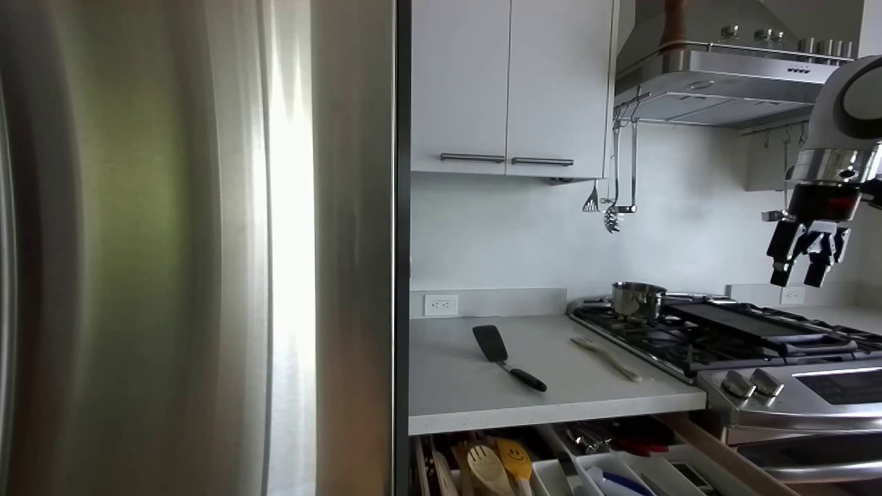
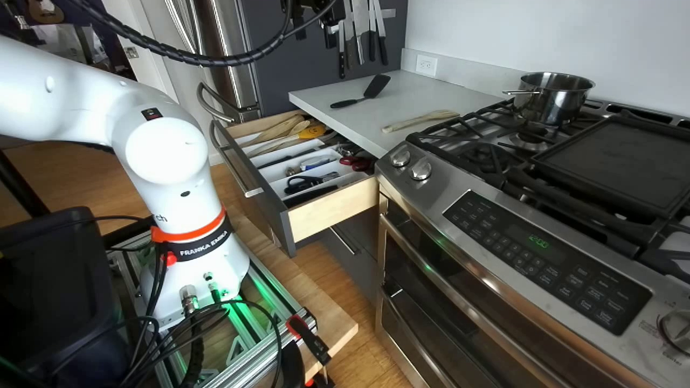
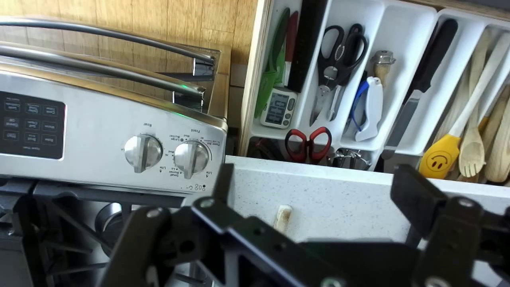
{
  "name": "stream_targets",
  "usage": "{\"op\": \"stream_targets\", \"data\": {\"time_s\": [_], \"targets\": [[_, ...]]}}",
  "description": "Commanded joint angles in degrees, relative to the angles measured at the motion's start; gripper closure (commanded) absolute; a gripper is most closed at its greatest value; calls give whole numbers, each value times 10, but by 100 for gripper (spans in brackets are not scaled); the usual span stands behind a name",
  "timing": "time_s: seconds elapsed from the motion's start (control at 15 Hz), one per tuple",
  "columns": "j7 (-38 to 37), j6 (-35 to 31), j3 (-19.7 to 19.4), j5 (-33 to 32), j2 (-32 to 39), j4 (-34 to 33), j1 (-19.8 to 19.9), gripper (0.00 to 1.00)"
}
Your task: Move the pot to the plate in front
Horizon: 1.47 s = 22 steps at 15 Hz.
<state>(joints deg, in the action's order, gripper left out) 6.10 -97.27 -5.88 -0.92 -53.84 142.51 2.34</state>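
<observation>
small round shiny stainless-steel pot (image 2: 555, 102) stands upright at rear of stainless gas cooktop (image 1: 651, 353), on black cast-iron grate (image 3: 107, 194), beside flat black griddle (image 2: 620, 161). round dark front burner (image 2: 478, 154) lies apart from pot, nearer two silver knobs (image 2: 420, 168). black two-fingered jaws spread wide, gripping nothing, well above pale speckled worktop (image 3: 338, 207). on worktop: black spatula (image 1: 490, 343) and pale wooden fork (image 1: 608, 355), apart.

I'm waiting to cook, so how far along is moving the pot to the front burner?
Done: no part of the move shows yet; the pot sits behind the front burner, near the wall. In hand: nothing; the gripper hangs open in the air, apart from the pot. Left: grasp the pot, carry it forward and set it over that burner.
</observation>
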Motion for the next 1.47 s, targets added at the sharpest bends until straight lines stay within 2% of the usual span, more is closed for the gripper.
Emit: {"op": "stream_targets", "data": {"time_s": [0.0,0.27,0.53,0.8,1.13,1.4], "targets": [[0,1,0,0,1,-1,0,0],[0,1,0,0,1,-1,0,0],[-91,-34,16,1,71,-47,33,0],[-174,-83,44,-42,160,-108,75,0],[-309,-170,105,-146,271,-159,116,0],[-435,-228,149,-296,360,-187,137,0]]}}
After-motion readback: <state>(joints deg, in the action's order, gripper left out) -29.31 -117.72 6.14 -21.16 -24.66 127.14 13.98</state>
